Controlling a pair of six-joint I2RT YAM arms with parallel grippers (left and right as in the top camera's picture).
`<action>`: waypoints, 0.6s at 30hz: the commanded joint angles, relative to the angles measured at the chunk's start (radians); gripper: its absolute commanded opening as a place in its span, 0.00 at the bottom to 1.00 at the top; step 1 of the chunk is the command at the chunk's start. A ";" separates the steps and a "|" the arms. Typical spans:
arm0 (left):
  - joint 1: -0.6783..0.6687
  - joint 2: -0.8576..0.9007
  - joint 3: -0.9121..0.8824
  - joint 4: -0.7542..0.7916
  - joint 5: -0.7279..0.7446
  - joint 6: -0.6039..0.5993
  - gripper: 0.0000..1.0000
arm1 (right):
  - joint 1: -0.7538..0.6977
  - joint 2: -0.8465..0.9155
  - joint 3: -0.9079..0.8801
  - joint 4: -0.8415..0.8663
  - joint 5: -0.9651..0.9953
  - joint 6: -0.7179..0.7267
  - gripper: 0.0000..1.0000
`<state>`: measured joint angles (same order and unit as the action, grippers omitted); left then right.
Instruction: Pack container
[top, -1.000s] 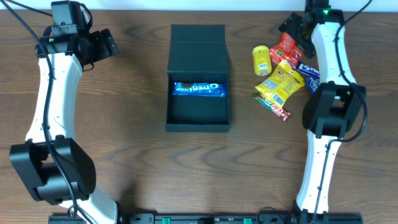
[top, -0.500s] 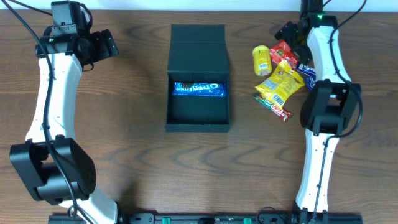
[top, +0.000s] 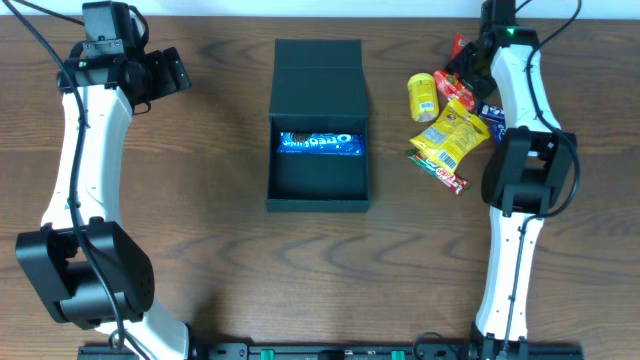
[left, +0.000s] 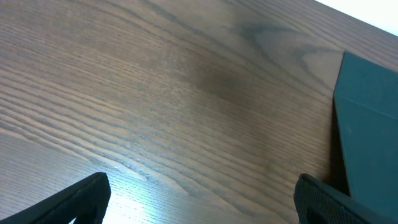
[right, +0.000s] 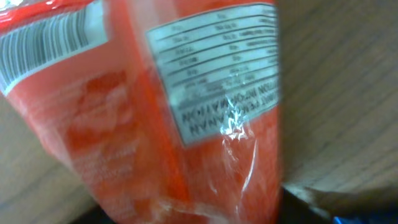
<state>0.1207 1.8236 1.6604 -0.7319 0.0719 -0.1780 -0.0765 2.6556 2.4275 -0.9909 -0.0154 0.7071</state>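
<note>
The container (top: 318, 204) is a dark open box in the middle of the table, its lid (top: 318, 64) folded back; its edge also shows in the left wrist view (left: 370, 124). A blue Oreo packet (top: 320, 143) lies inside it. My right gripper (top: 470, 65) is at the snack pile, shut on a red snack packet (top: 465, 88), which fills the right wrist view (right: 186, 124) between the dark fingers (right: 301, 208). My left gripper (top: 175, 70) hangs open at the far left, over bare wood (left: 202, 185).
Beside the red packet lie a small yellow can-shaped snack (top: 421, 96), a yellow packet (top: 452, 132), a blue packet (top: 497, 112) and a red-green bar (top: 440, 170). The table's far edge runs just behind the pile.
My right gripper has moved onto the red packet and closed on it; the packet's far end has tipped up. The left arm has not moved.
</note>
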 joint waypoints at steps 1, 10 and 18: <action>0.003 0.011 -0.004 0.001 -0.004 0.021 0.95 | -0.016 0.039 -0.002 -0.008 -0.012 -0.009 0.33; 0.003 0.011 -0.004 0.001 -0.004 0.021 0.95 | -0.017 0.039 0.021 -0.029 -0.063 -0.017 0.12; 0.003 0.011 -0.004 0.001 -0.004 0.021 0.95 | -0.014 0.038 0.282 -0.183 -0.064 -0.133 0.12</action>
<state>0.1207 1.8236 1.6604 -0.7315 0.0719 -0.1780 -0.0860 2.6900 2.5954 -1.1439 -0.0727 0.6449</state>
